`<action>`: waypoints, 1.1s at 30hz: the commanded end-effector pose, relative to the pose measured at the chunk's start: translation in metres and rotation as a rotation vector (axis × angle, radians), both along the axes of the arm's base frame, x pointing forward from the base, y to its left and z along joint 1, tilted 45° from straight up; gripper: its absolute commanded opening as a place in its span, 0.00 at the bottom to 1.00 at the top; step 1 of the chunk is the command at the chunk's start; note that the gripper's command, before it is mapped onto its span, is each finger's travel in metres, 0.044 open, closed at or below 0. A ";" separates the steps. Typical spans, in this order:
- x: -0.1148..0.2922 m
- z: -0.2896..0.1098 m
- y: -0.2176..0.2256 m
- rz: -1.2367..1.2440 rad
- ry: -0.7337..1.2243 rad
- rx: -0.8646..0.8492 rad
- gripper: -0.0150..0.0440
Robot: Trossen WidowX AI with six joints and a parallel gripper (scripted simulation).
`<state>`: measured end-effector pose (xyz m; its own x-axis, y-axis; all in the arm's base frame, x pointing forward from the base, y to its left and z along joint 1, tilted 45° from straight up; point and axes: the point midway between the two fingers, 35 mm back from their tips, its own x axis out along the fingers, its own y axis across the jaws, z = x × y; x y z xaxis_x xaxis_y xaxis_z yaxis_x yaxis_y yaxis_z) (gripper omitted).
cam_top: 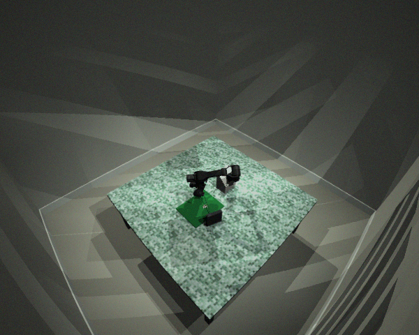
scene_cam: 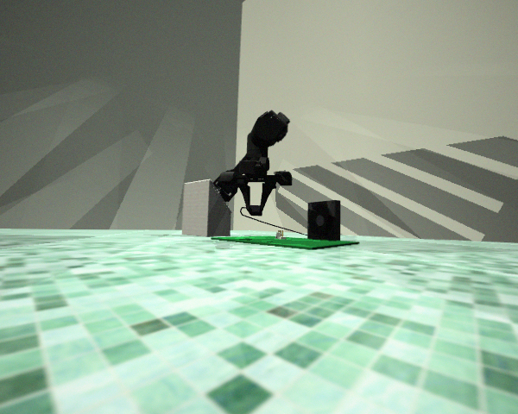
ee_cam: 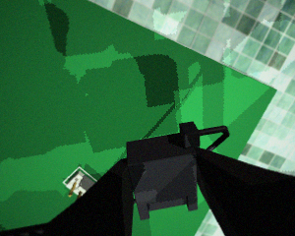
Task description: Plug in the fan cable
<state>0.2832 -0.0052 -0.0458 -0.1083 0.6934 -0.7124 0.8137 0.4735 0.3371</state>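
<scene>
My gripper [scene_cam: 253, 208] [ee_cam: 159, 160] is shut on the fan's dark plug [ee_cam: 162, 172] and holds it in the air above the green board [cam_top: 190, 209] [scene_cam: 321, 243] [ee_cam: 44, 98]. The thin black cable [scene_cam: 273, 222] [ee_cam: 217, 132] runs from the plug to the black fan [cam_top: 212, 218] [scene_cam: 324, 219] at the board's edge. The four-pin header [scene_cam: 279, 235] [ee_cam: 79, 183] [cam_top: 204, 206], small and pale with pins, stands on the board. In the wrist view it lies to the lower left of the plug, apart from it.
A grey block [cam_top: 223, 185] [scene_cam: 199, 207] stands on the tiled table [cam_top: 238, 223] [scene_cam: 161, 311] behind the board, by the arm's base. The room's solid walls ring the table.
</scene>
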 end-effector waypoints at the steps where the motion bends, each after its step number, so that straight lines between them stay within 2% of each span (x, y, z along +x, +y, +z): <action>1: -0.002 -0.001 0.002 0.017 -0.002 -0.033 0.25; 33: -0.022 -0.033 0.019 0.088 0.015 -0.455 0.25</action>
<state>0.2665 0.0197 -0.0755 -0.1614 0.3523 -0.9219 0.7630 0.6370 0.1099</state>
